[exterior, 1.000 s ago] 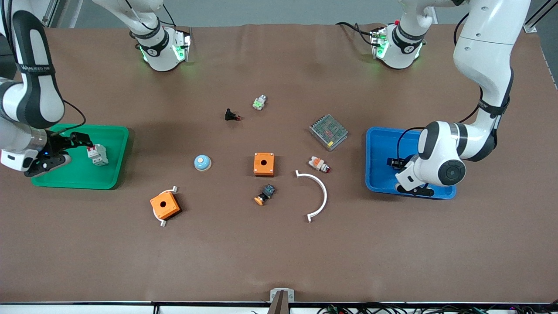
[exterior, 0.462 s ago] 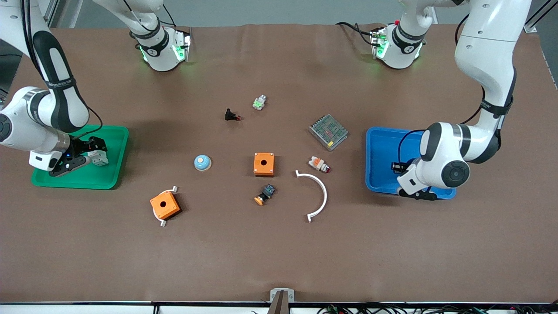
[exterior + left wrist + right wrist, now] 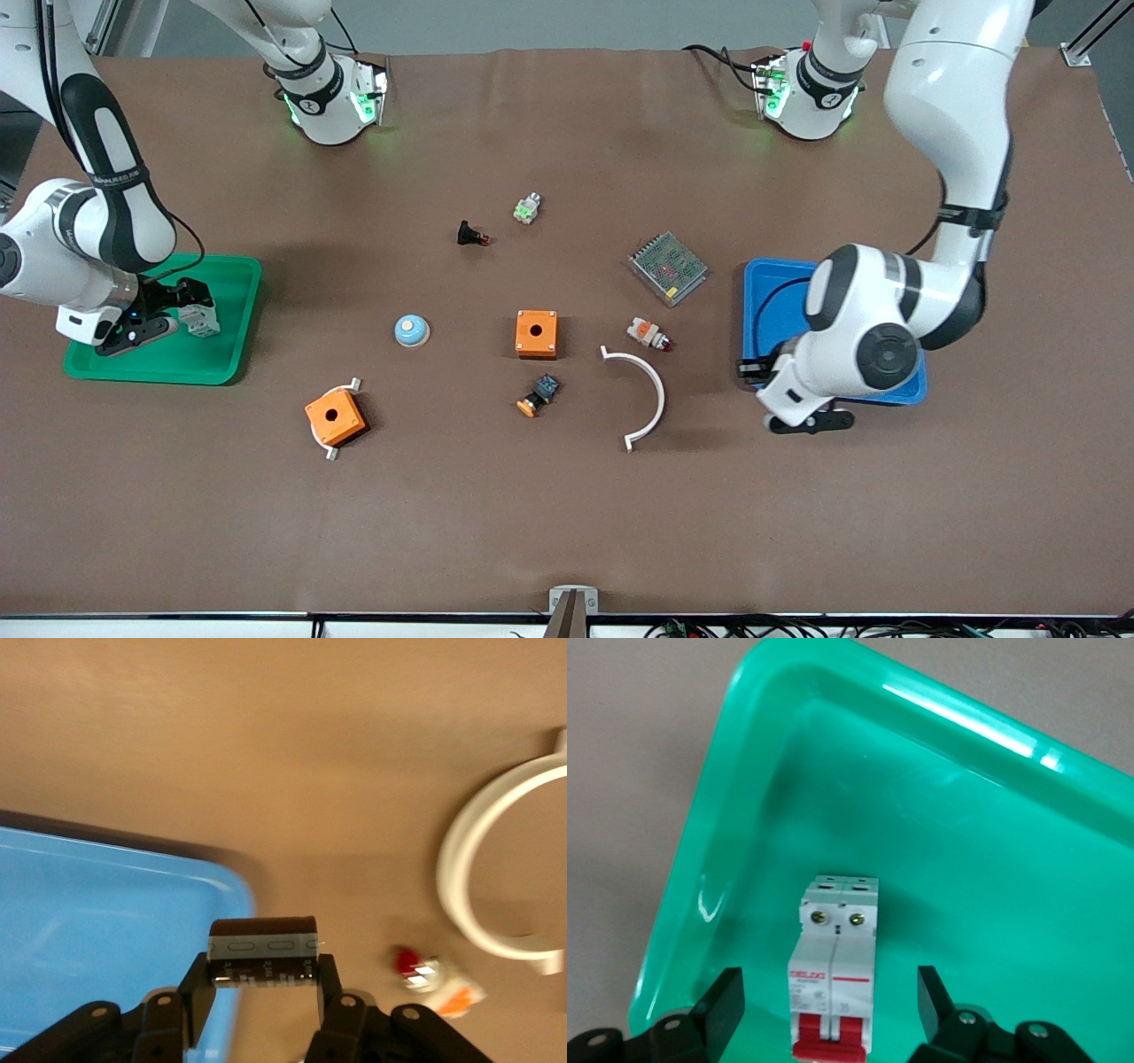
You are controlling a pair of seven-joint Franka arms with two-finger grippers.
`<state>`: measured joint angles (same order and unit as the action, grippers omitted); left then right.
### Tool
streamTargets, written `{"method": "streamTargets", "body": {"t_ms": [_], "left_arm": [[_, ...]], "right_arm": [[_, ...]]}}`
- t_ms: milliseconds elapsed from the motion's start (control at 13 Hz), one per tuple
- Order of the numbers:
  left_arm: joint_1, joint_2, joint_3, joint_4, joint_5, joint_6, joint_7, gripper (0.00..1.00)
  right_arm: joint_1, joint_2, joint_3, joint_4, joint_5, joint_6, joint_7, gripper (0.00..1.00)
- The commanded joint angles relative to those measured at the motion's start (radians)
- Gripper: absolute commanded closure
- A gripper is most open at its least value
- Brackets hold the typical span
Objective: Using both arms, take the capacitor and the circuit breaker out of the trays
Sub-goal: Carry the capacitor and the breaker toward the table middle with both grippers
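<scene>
Left gripper: my fingers pinch the small dark cylindrical capacitor, lifted over the blue plastic tray's rim; halfway out
Right gripper: my fingers spread, straddling the white-grey, red-levered circuit breaker in the green plastic tray; ungrasped
Left: grasp, lift, set both down

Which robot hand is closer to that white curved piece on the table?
The left hand, holding the capacitor over the blue tray's edge, beside the white arc. The right hand straddles the circuit breaker in the green tray.
</scene>
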<state>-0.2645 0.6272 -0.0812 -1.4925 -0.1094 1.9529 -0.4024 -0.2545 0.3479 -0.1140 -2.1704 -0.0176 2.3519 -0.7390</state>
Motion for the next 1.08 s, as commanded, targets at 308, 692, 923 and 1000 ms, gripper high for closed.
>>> {"method": "streamTargets", "body": {"t_ms": [308, 692, 923, 1000], "left_arm": [[-0.194, 0.167, 0.008, 0.129, -0.105, 0.281, -0.395, 0.94], [-0.300, 0.308, 0.021, 0.204, -0.104, 0.529, -0.550, 0.93], [-0.297, 0.307, 0.021, 0.204, -0.102, 0.534, -0.532, 0.54], [-0.298, 0.306, 0.023, 0.204, -0.098, 0.538, -0.532, 0.34]], "right_arm": [[-0.026, 0.034, 0.013, -0.002, -0.007, 0.043, -0.037, 0.96], [-0.012, -0.082, 0.022, 0.053, 0.013, -0.153, -0.019, 0.99], [0.088, -0.174, 0.025, 0.057, 0.050, -0.189, 0.170, 1.00], [0.127, -0.199, 0.027, 0.057, 0.050, -0.201, 0.246, 0.99]]}}
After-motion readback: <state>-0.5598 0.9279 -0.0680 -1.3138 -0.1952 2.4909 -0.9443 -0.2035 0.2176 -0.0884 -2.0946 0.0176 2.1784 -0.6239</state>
